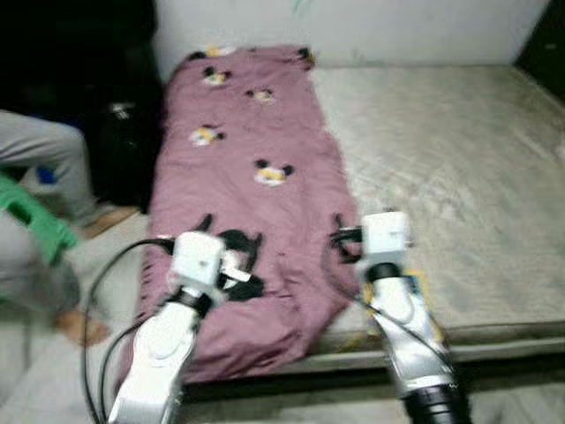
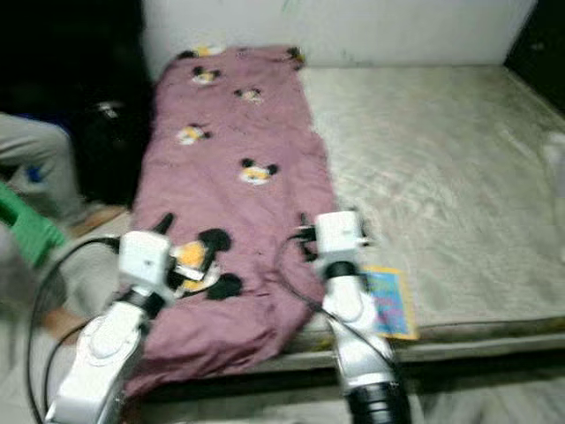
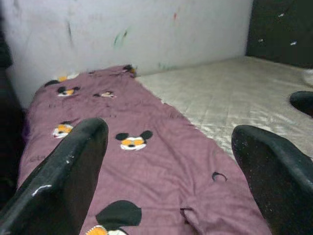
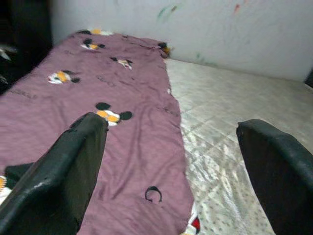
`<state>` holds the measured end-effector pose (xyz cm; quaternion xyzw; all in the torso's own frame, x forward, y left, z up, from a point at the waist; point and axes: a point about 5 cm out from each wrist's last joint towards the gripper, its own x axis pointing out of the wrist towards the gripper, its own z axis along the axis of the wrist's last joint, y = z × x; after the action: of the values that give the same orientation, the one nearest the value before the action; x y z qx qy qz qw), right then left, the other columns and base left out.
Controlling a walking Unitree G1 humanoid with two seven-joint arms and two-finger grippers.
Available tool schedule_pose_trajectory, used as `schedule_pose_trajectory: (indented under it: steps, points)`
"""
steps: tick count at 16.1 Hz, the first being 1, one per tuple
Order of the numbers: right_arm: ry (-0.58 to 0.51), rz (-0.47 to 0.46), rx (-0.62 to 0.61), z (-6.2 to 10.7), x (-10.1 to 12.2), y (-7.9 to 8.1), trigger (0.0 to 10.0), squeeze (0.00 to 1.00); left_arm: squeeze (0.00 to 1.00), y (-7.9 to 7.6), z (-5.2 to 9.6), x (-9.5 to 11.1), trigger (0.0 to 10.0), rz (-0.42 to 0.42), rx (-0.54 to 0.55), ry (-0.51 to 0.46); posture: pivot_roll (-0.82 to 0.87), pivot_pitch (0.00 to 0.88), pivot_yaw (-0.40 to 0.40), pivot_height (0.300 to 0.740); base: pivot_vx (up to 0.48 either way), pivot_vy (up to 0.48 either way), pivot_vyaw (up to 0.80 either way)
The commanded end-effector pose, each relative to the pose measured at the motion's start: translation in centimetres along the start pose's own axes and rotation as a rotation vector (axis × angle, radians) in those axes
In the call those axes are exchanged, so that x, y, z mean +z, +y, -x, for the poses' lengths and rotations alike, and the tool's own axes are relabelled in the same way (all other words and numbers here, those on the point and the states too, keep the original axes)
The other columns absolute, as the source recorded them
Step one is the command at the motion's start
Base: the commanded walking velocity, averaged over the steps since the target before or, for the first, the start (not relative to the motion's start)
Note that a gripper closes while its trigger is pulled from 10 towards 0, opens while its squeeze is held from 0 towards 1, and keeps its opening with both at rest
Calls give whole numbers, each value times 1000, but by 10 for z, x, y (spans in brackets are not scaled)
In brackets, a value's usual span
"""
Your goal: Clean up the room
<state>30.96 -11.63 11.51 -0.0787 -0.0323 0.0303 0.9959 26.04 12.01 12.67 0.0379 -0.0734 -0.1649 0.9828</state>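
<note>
— What's on the bed?

— One mauve blanket (image 1: 243, 177) printed with cartoon mouse heads, spread lengthwise along the left strip of one bare grey mattress (image 1: 450, 177). Its far end reaches the wall (image 3: 146, 29); its near end hangs crumpled over the mattress's front edge.

— How many mouse heads can you count?

— In the left eye view, about five small ones up the blanket, plus one larger one near the front, partly behind the left arm. The picture is blurred, so the count is rough.

— And the grippers?

— Two, both raised over the near end of the bed. The left gripper (image 3: 168, 161) hovers above the blanket, its two black fingers (image 3: 63, 171) spread wide, nothing between them. The right gripper (image 4: 171, 166) sits over the blanket's right edge where it meets the mattress, fingers equally wide apart, also empty.

— Anything else?

— One colourful flat booklet (image 2: 391, 305) lies on the mattress's front edge, just right of the right arm. On the left, a person (image 1: 40, 221) in grey clothes sits beside the bed, two bare feet on the floor, with something green (image 1: 35, 216) by the legs.
</note>
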Motion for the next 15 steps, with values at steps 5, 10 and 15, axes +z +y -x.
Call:
schedule_pose_trajectory:
  steps: [5, 10, 15]
  points:
    - [6, 16, -12, 0, -3, -8, 10000, 0, 0, -6, -1, 1, 10000, 8, -16, -8, -20, 102, -10, 740, 0, -331, 0]
    - [3, 8, -1, 0, -3, -8, 10000, 0, 0, -7, -2, 2, 10000, 10, -20, -15, -19, 99, -15, 740, 0, -342, 431]
    - [4, 8, 0, -1, -4, -8, 10000, 0, 0, -8, -2, 2, 10000, 18, -29, -20, -17, 94, -17, 740, 0, -268, 96]
